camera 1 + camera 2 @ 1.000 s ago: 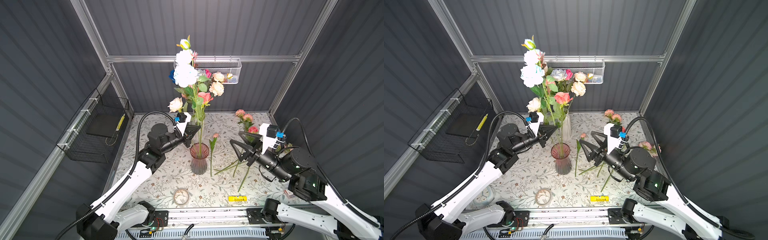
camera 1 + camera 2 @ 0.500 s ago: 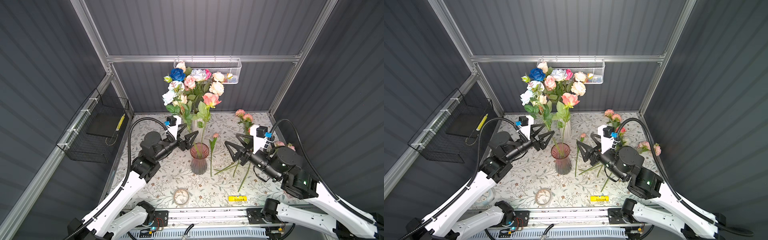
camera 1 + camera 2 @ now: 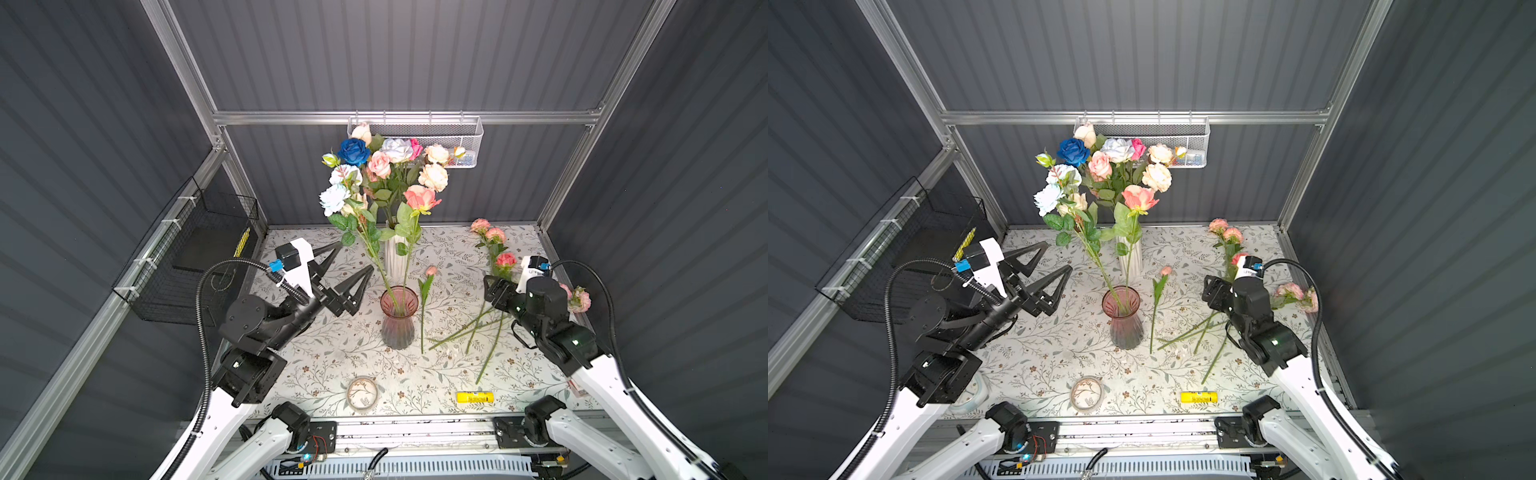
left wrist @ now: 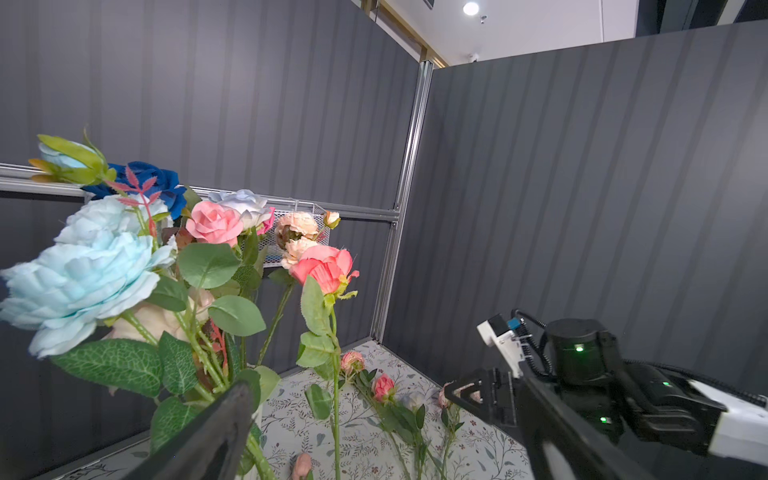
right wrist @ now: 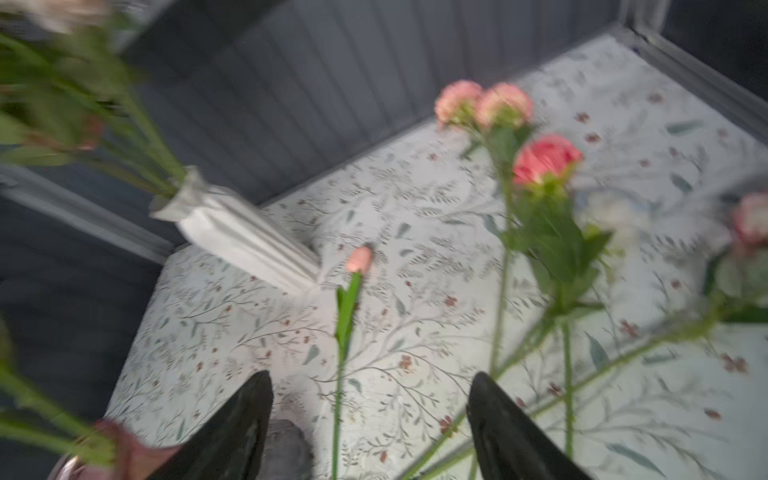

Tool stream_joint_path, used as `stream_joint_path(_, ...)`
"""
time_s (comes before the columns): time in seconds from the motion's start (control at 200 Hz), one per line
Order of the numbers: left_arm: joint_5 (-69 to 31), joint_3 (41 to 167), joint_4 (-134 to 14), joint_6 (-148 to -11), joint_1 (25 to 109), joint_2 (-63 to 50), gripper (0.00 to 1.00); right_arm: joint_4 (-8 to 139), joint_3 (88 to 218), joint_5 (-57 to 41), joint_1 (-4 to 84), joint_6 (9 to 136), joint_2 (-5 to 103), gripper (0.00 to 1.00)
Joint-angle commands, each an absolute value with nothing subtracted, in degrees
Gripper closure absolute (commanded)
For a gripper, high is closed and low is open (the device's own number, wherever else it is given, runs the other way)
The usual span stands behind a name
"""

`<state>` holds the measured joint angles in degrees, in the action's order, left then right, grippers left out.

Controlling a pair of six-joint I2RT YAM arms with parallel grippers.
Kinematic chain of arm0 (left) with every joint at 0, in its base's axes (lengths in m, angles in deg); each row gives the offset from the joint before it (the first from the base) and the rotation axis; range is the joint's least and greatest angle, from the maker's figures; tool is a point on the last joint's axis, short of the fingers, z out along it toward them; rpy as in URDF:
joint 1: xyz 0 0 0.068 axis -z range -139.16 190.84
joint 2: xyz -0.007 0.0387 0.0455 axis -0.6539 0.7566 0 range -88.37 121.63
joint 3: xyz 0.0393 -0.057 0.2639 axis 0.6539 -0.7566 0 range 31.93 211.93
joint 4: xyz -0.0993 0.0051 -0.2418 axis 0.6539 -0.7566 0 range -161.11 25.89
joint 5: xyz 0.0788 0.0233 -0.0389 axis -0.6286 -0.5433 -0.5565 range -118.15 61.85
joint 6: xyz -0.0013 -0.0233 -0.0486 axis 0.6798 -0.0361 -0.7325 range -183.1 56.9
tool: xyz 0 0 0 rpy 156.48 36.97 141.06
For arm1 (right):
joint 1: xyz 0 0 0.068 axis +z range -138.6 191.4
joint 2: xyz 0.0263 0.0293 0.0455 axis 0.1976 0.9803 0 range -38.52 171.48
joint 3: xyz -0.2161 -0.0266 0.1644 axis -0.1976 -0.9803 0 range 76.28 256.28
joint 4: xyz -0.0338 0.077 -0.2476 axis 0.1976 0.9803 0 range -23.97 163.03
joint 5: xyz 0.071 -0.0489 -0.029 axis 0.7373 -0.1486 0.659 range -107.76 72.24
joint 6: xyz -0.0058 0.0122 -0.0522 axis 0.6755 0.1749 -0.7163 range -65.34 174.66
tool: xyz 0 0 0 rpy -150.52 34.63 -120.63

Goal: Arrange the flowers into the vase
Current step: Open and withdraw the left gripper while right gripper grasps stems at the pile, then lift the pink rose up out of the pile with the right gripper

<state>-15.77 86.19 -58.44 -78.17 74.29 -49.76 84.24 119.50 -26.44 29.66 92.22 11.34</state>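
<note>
Partway through, at a guess. Standing in the pink vase at mid-counter: a pale blue stem leaning left and a coral rose. Behind it, a white vase crowded with a mixed bunch; unclear whether meant to move or stay.

Left to do: a small pink bud lying just right of the pink vase, plus several pink stems crossed on the counter farther right.

Left tool spread wide and empty, just left of the pink vase. Right tool likewise parted, gripping nothing, poised over the loose stems.
</note>
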Motion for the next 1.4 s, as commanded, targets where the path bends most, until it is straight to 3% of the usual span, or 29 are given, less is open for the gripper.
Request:
stream_joint_path(0.0,-15.7,83.1,-62.0,-80.5,74.7,-53.3,0.0,85.7,116.1,-18.0,21.2,97.6,17.2,0.27)
stream_joint_path(0.1,-15.5,80.3,-63.8,-82.0,74.7,-56.7,0.0,84.3,115.1,-15.0,15.2,96.5,24.7,0.37)
stream_joint_path(0.24,-16.4,77.8,-66.8,-82.9,74.7,-60.5,0.0,87.2,118.2,-17.2,13.8,92.8,34.1,0.51)
stream_joint_path(0.465,-16.8,76.8,-68.6,-82.6,74.7,-63.0,0.0,93.5,122.1,-17.3,13.8,91.1,40.7,0.53)
stream_joint_path(0.68,-18.4,76.3,-69.4,-82.3,74.7,-65.1,0.0,99.9,126.1,-16.5,13.9,89.1,45.1,0.61)
stream_joint_path(1.05,-19.5,76.8,-70.3,-81.2,74.7,-66.4,0.0,104.7,126.7,-17.5,15.9,87.5,49.4,0.63)
stream_joint_path(1.396,-20.2,77.0,-70.7,-80.9,74.7,-66.3,0.0,100.8,126.5,-16.7,16.2,87.0,48.4,0.93)
